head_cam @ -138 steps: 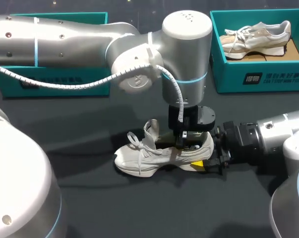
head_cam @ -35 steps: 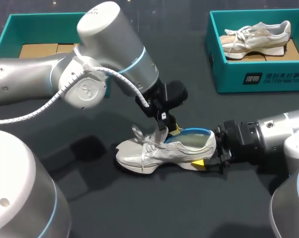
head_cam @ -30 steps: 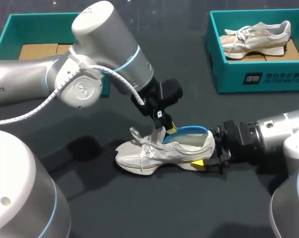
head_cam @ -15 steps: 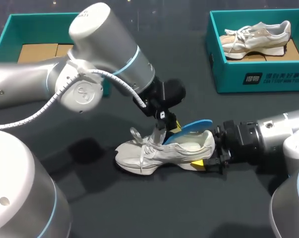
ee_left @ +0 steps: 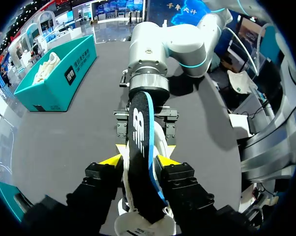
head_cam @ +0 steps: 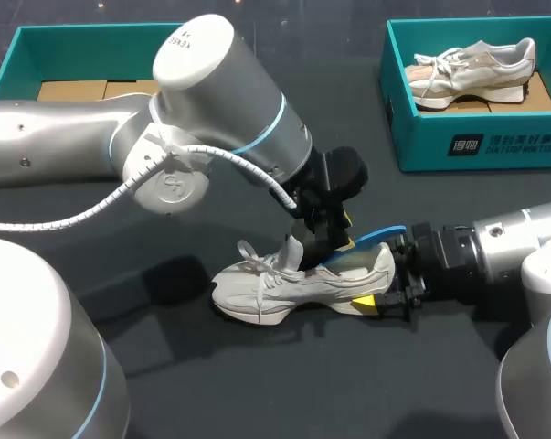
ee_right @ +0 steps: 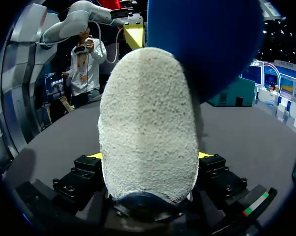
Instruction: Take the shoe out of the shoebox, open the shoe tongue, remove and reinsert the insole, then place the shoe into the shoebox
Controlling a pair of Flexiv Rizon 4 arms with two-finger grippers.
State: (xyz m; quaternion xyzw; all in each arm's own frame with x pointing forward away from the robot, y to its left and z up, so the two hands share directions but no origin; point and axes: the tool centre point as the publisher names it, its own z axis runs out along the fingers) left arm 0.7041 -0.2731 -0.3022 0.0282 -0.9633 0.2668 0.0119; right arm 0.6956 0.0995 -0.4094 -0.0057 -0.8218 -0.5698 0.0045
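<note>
A white sneaker (head_cam: 270, 283) lies on its sole on the dark table, toe pointing left. My right gripper (head_cam: 385, 291) is shut on its heel (ee_right: 148, 128), one finger on each side. The blue-edged insole (head_cam: 380, 235) rests slanted in the shoe's opening, with its rear end sticking out above the heel. My left gripper (head_cam: 334, 240) hovers over the opening, behind the raised tongue. In the left wrist view the insole (ee_left: 140, 162) runs between the left gripper's (ee_left: 140, 160) spread fingers toward my right gripper (ee_left: 147, 129). The insole's blue underside (ee_right: 206, 44) looms above the heel.
A teal shoebox (head_cam: 476, 137) at the back right holds a second pale sneaker (head_cam: 471, 69). Another teal box (head_cam: 19, 55) with cardboard (head_cam: 65, 90) inside stands at the back left, behind my left arm.
My left gripper carried the insole over the shoe's opening, then its fingers spread apart. The right gripper and the shoe stayed put.
</note>
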